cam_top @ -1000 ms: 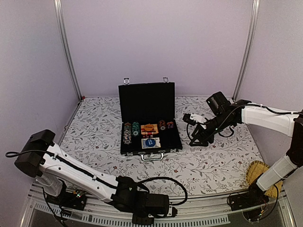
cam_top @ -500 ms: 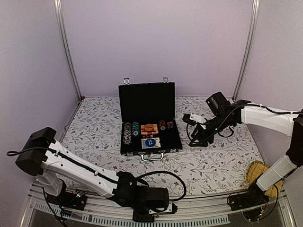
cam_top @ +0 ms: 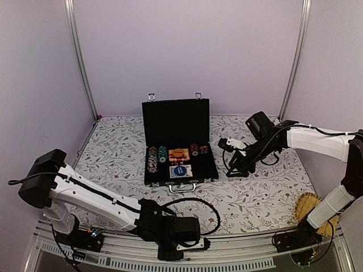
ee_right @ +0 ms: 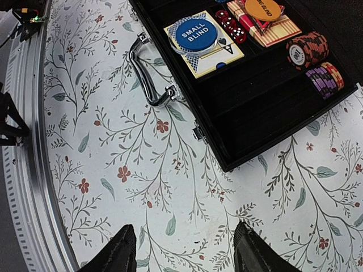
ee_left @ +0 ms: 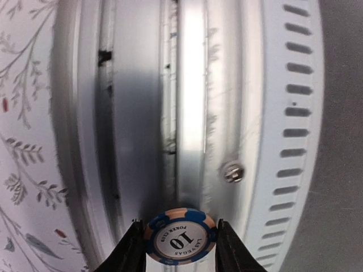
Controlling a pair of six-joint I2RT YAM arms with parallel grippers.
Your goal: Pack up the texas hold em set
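The left gripper (ee_left: 180, 245) pinches a blue chip (ee_left: 180, 235) marked 10 by its edges. The chip sits squarely between both fingers, over the metal rail (ee_left: 193, 85) well in front of the open briefcase (cam_top: 176, 122). The right gripper (ee_right: 186, 252) hangs just right of the briefcase's front corner, jaws apart and empty, above the floral cloth (ee_right: 113, 141).

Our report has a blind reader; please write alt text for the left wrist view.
The left gripper pinches a blue-edged poker chip marked 10 between its black fingers. Behind it runs the silver metal rail, with floral tablecloth at the left.
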